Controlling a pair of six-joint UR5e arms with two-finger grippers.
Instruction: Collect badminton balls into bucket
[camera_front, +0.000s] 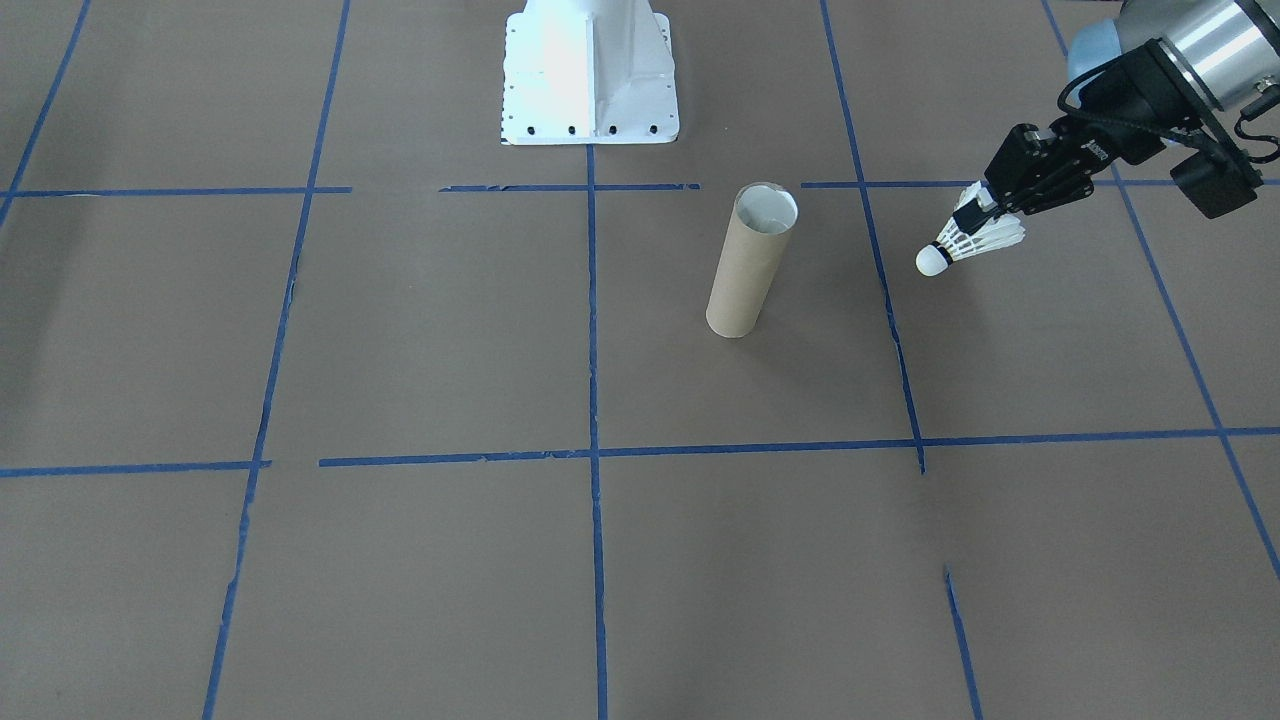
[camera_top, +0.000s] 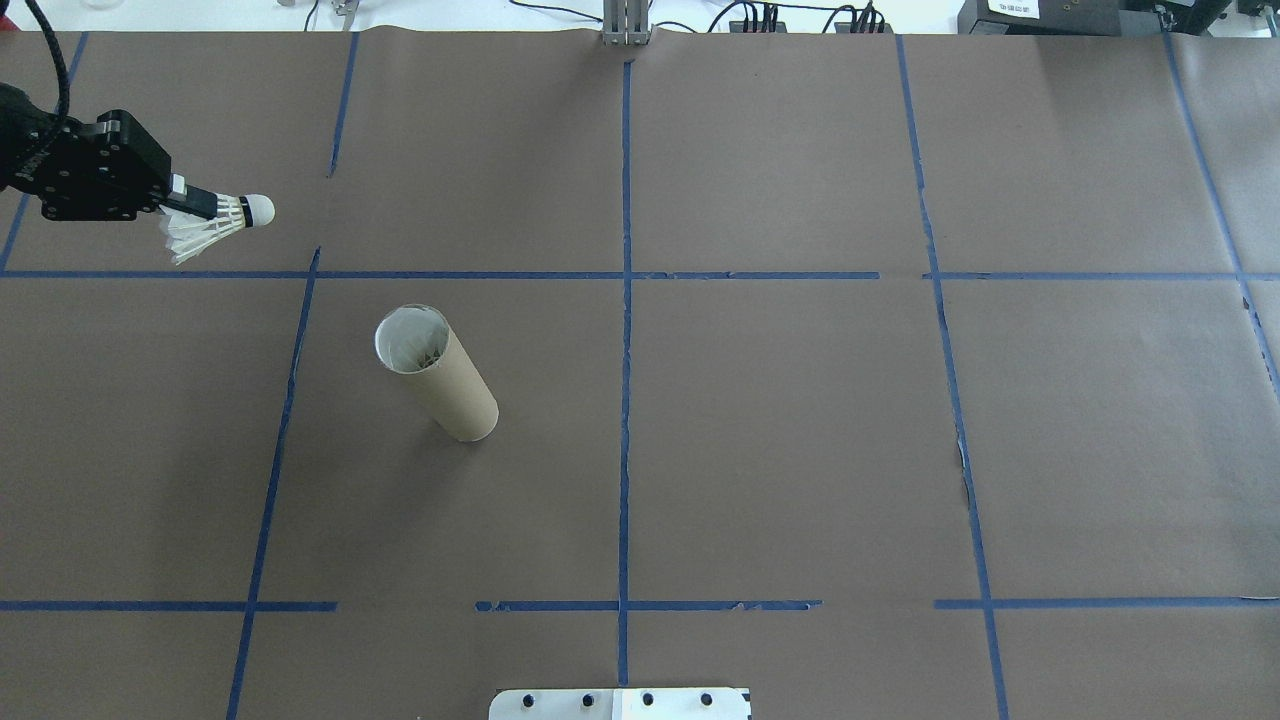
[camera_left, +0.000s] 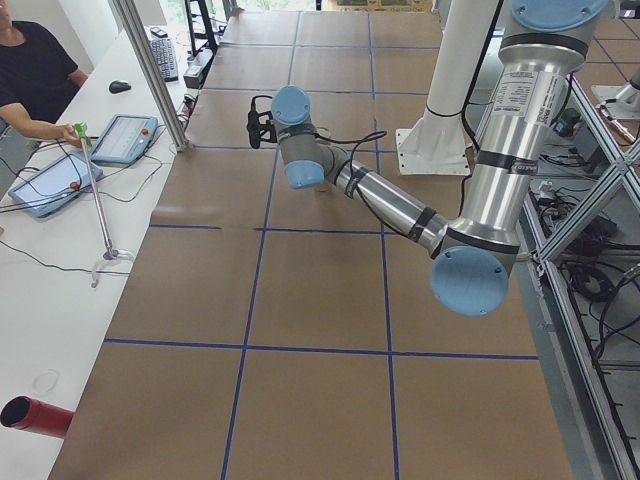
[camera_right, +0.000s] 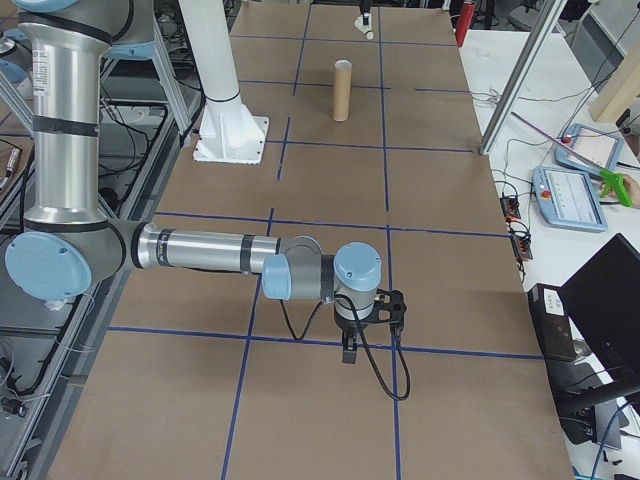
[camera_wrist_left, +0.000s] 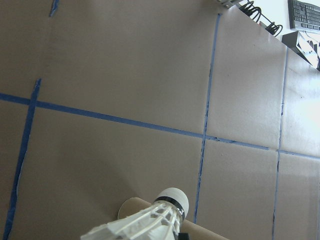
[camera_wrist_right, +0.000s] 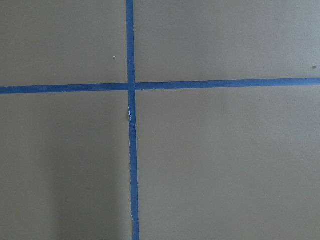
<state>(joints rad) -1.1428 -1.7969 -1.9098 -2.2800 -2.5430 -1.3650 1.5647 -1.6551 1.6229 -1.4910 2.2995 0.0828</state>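
Shuttlecock (camera_front: 968, 245) sits clamped in left pincer (camera_front: 985, 218), apart from upright tube (camera_front: 750, 262); right pincer's state untellable.

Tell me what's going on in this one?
The left gripper holds a white shuttlecock by its feather skirt, cork tip pointing sideways, off to one side of the brown cardboard tube. The tube stands upright on the brown paper table, open end up; the shuttlecock is not over it yet. The right arm is parked far from both, over bare table.
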